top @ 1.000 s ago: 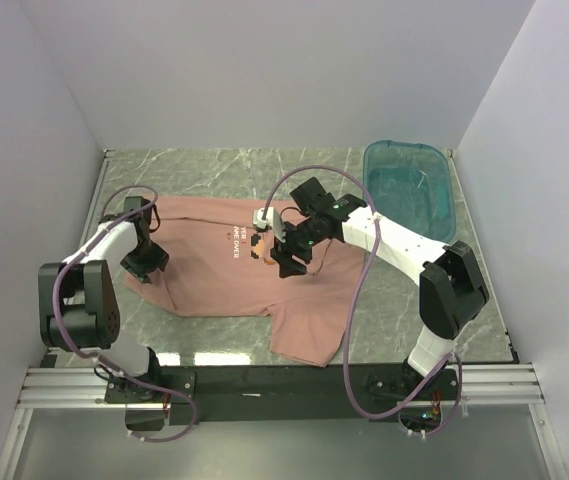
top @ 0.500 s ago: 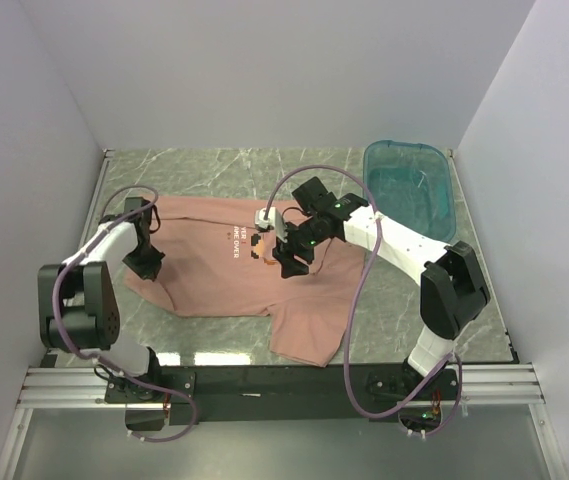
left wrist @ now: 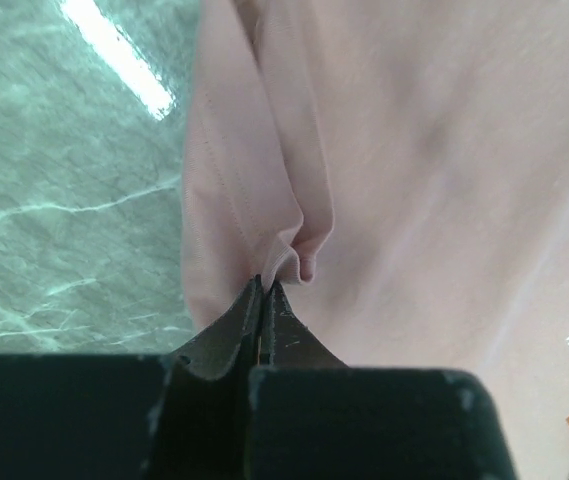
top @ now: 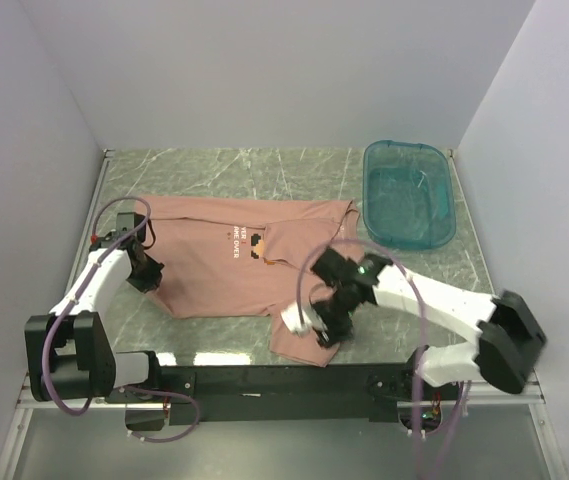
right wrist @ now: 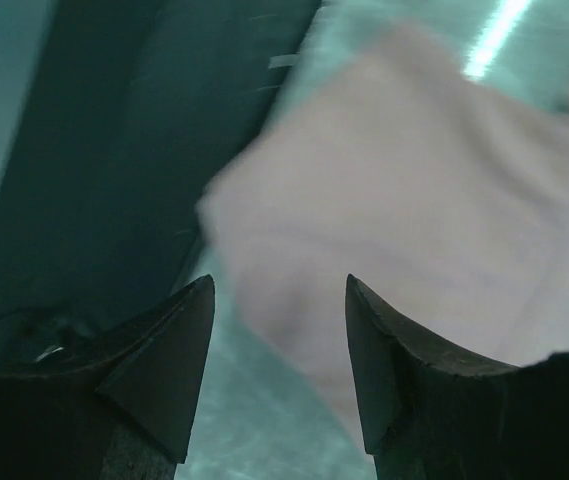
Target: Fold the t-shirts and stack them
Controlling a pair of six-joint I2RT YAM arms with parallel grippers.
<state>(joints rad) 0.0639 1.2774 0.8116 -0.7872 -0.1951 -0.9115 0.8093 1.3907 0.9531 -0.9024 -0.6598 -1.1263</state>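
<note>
logging the t-shirt [top: 214, 280] first: where does it lie? (k.)

spread over the middle of the counter [top: 214, 170], salmon-pink, chest print [top: 244, 243] face up. cloth just right of the print is rumpled into a fold. one part hangs down toward the near edge. teal tub [top: 409, 195] sits at the far right, just beside the shirt's far corner; touching or not, cannot tell. (m.)

left hand [top: 142, 272]? (k.)

at the shirt's left edge. wrist view: left hand [left wrist: 264, 290] has its fingers pressed together on a small pucker of the t-shirt [left wrist: 414, 180] hem, cloth pinched between the tips. bare counter [left wrist: 64, 200] to the side. (m.)

right hand [top: 322, 322]? (k.)

low over the shirt's near part, close to the counter's near edge. wrist view is blurred, but the right hand [right wrist: 279, 290] shows fingers spread with nothing between them; pink t-shirt [right wrist: 414, 220] beyond the tips. contact with cloth: cannot tell. (m.)
</note>
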